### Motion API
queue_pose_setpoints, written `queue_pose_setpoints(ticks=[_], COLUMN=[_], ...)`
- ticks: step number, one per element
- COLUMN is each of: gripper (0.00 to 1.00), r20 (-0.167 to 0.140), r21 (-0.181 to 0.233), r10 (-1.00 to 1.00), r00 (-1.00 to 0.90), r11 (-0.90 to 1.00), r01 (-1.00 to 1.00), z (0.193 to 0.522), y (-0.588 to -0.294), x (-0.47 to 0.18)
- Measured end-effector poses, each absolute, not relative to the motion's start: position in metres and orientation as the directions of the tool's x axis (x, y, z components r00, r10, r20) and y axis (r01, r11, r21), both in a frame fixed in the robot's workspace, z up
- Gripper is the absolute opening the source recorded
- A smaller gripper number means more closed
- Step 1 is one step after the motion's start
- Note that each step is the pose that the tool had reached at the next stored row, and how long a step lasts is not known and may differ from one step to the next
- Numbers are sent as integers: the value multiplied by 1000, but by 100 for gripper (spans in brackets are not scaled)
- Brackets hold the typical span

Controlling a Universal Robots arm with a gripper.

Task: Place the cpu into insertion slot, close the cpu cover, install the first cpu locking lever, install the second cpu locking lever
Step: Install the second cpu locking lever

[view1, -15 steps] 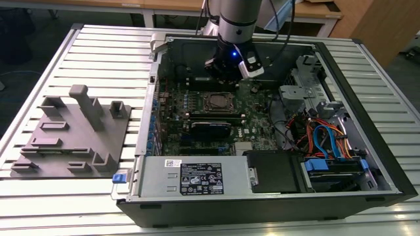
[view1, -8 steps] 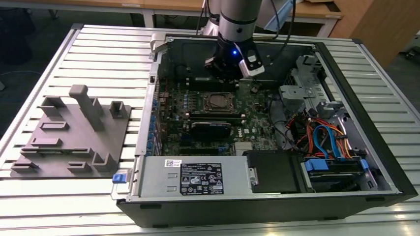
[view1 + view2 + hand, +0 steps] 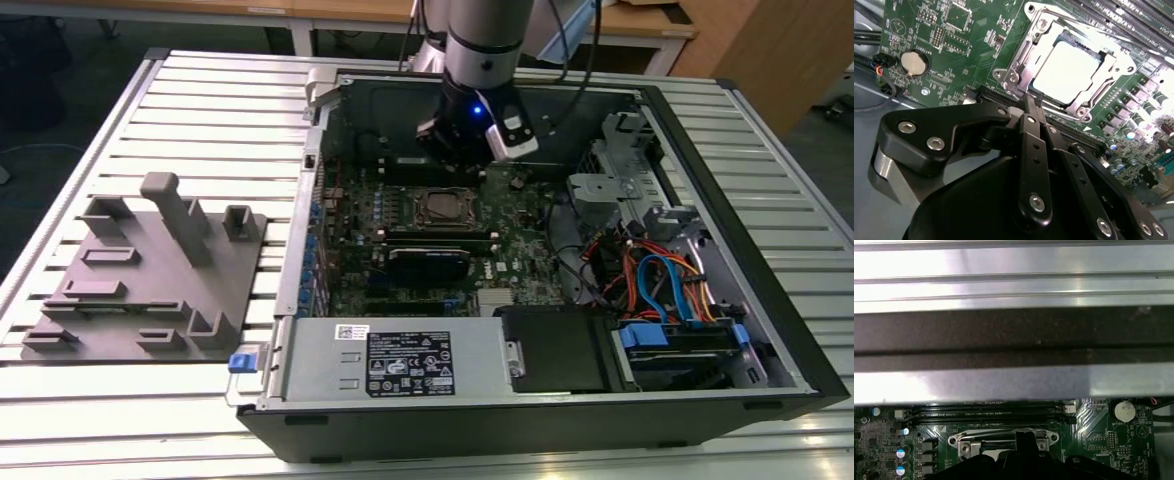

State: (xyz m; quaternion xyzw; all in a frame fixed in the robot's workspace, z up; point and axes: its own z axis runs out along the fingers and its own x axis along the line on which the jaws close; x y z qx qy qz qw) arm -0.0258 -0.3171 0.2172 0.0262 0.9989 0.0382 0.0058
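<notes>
The gripper (image 3: 1030, 102) hangs with fingers (image 3: 1032, 150) pressed together, holding nothing, tips just beside the insertion slot (image 3: 1066, 65), which lies toward one o'clock in the second wrist view. The cpu (image 3: 1066, 67), pale silver, sits inside, apparently under the closed cpu cover (image 3: 1021, 60). Green motherboard (image 3: 527, 265); open computer case (image 3: 747, 280) on a slatted table (image 3: 187, 110).

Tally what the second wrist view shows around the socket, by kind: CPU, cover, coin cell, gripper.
cpu: 1, seated in the socket
cpu cover: 1, closed around it
coin cell battery: 1
gripper: 1, fingers together
Total: 4
</notes>
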Motion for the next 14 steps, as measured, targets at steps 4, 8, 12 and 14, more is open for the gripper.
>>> queue_pose_setpoints(ticks=[4, 8, 12, 14], gripper=[10, 10, 10, 10], r20=[-10, -10, -10, -10], r21=[75, 71, 71, 71], r10=[53, 53, 53, 53], r00=[-999, -999, -999, -999], r11=[996, 996, 996, 996], r01=[52, 52, 52, 52], z=[216, 216, 217, 218], y=[-320, -320, -320, -320], x=[-26, -26, -26, -26])
